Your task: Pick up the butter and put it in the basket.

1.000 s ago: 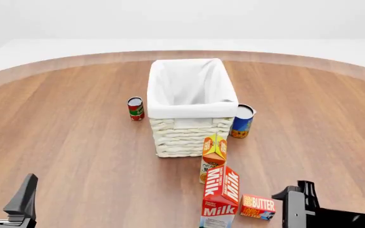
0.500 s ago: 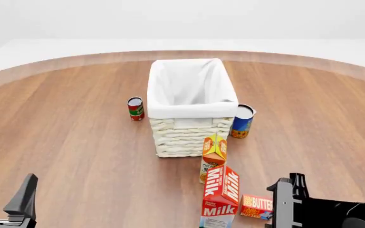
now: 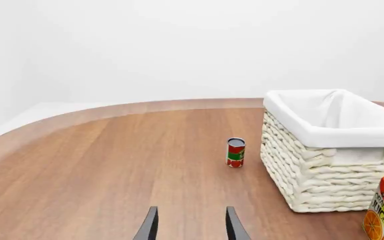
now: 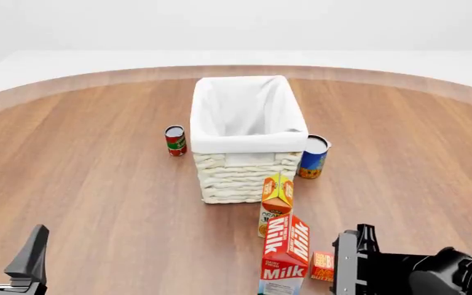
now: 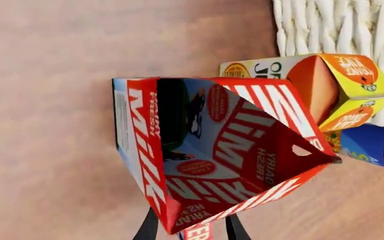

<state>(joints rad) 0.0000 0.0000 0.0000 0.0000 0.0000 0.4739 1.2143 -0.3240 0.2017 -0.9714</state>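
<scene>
The small flat red-orange butter box lies on the wooden table near its front edge, just beside the tall red milk carton and well short of the big cream wicker basket with the white cloth liner. The right gripper hangs over the butter's right end, hiding most of it; its fingers look parted with nothing between them. I'd call this the approach. Next it should drop squarely over the box without nudging the milk. The left gripper waits spread and empty.
</scene>
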